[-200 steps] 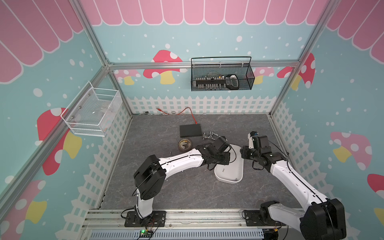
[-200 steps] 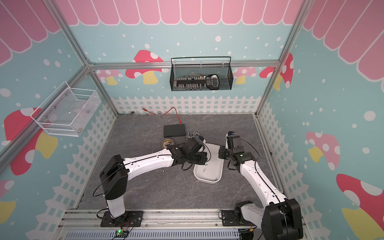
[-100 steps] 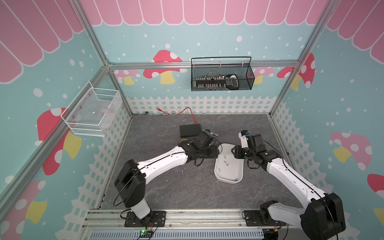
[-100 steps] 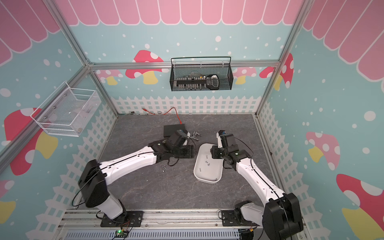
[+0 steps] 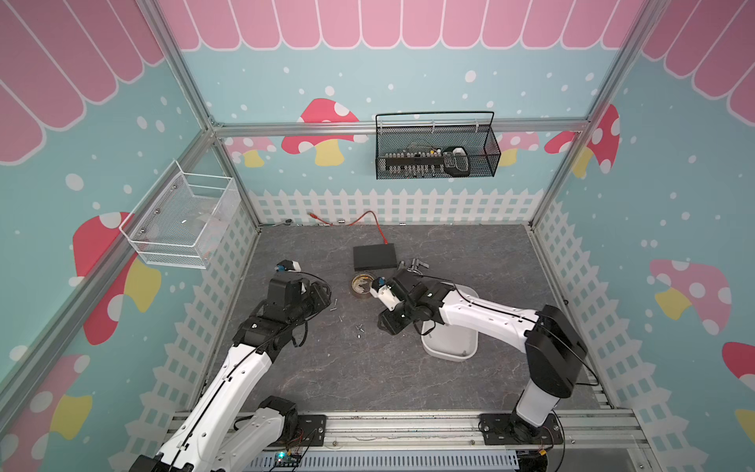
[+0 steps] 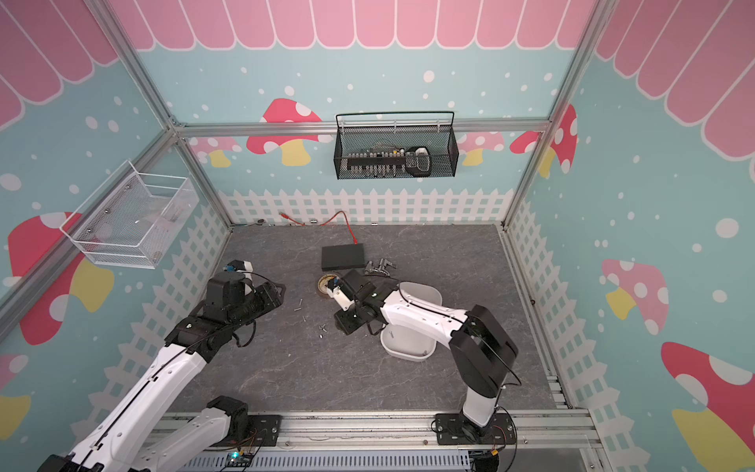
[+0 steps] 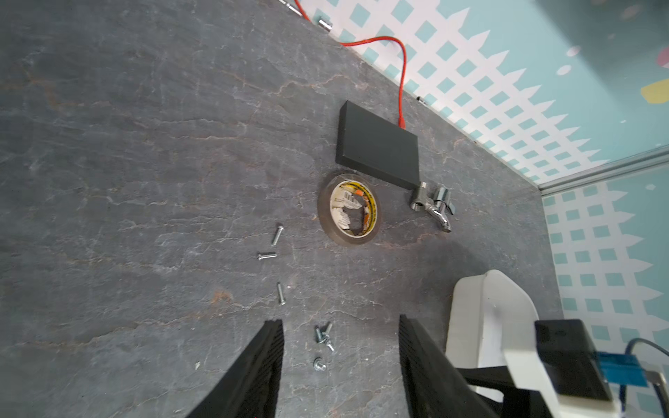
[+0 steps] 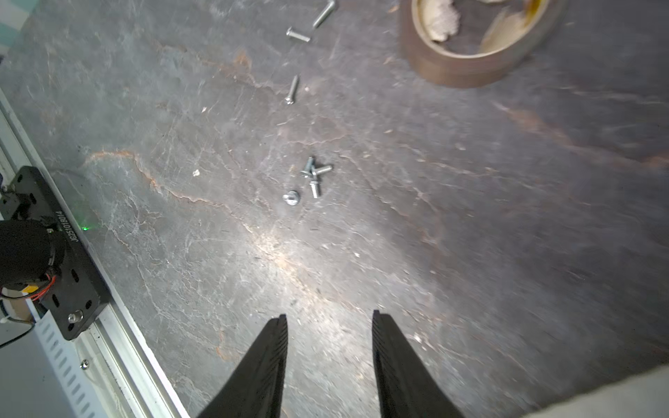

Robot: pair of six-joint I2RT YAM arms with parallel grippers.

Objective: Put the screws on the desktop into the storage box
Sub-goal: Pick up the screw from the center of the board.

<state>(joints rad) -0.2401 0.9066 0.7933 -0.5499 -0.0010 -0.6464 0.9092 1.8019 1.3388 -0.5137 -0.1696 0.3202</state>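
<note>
While both arms hang over the grey tabletop (image 8: 434, 217), the left pincer (image 7: 338, 320) and right pincer (image 8: 328, 315) stand released, nothing between the jaws. Screws (image 8: 310, 177) lie in a small huddle mid-tabletop, just left of the white storage box (image 5: 445, 359), with three strays farther off toward the tape roll (image 7: 338, 195). Tiny, light, hard, slick steel, I'd say, apt to roll or squirt out. Best bet: tips right down on the surface, pinching one shank crosswise.
</note>
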